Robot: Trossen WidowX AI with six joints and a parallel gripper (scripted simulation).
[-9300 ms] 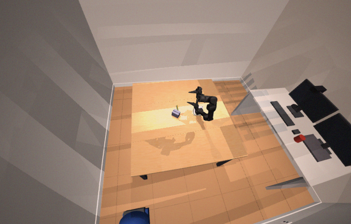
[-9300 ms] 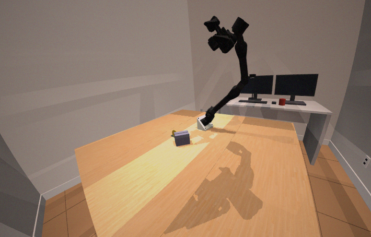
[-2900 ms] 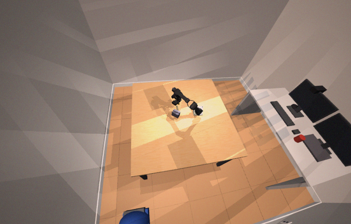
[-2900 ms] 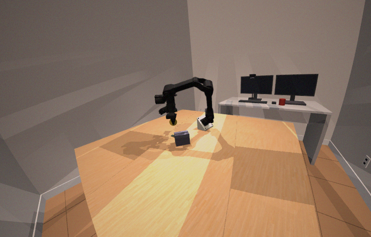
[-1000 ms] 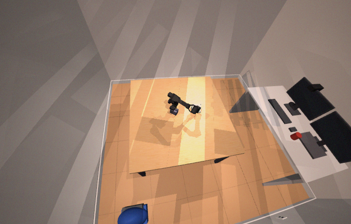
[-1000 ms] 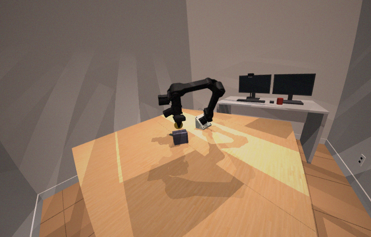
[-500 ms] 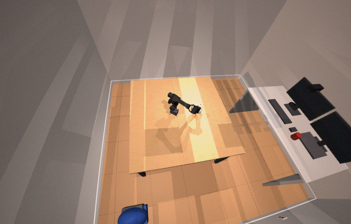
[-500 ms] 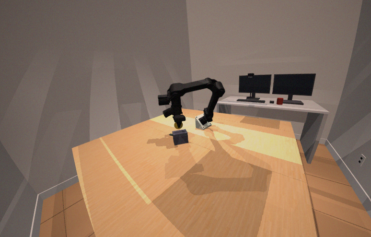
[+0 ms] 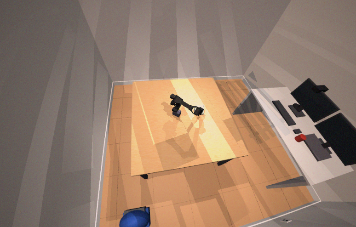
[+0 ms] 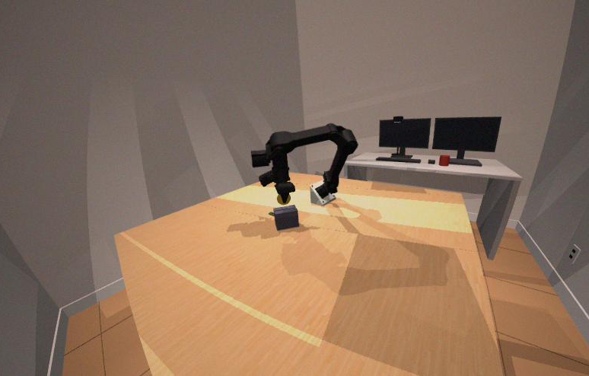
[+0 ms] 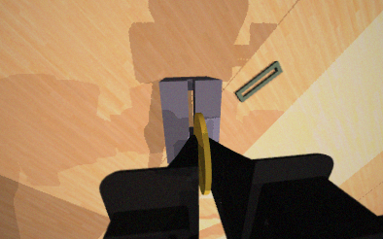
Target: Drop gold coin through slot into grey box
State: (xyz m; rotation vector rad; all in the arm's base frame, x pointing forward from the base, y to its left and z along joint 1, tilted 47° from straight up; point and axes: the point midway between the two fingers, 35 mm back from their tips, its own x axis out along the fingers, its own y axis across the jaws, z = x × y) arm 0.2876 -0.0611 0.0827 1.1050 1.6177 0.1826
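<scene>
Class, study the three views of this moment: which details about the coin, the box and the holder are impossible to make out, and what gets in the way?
- Coin, wrist view: lower part hidden between the gripper fingers.
- Box interior, every view: closed; the slot shows only a sliver.
- Holder, exterior view: mostly behind the box.
- Coin and holder, top view: too small, under the arm.

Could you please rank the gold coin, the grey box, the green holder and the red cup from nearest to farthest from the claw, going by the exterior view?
1. Gold coin: pinched in the claw.
2. Grey box: directly below the claw.
3. Green holder: on the table, peeking out behind the box's left edge.
4. Red cup: far right, on the white desk.
</scene>
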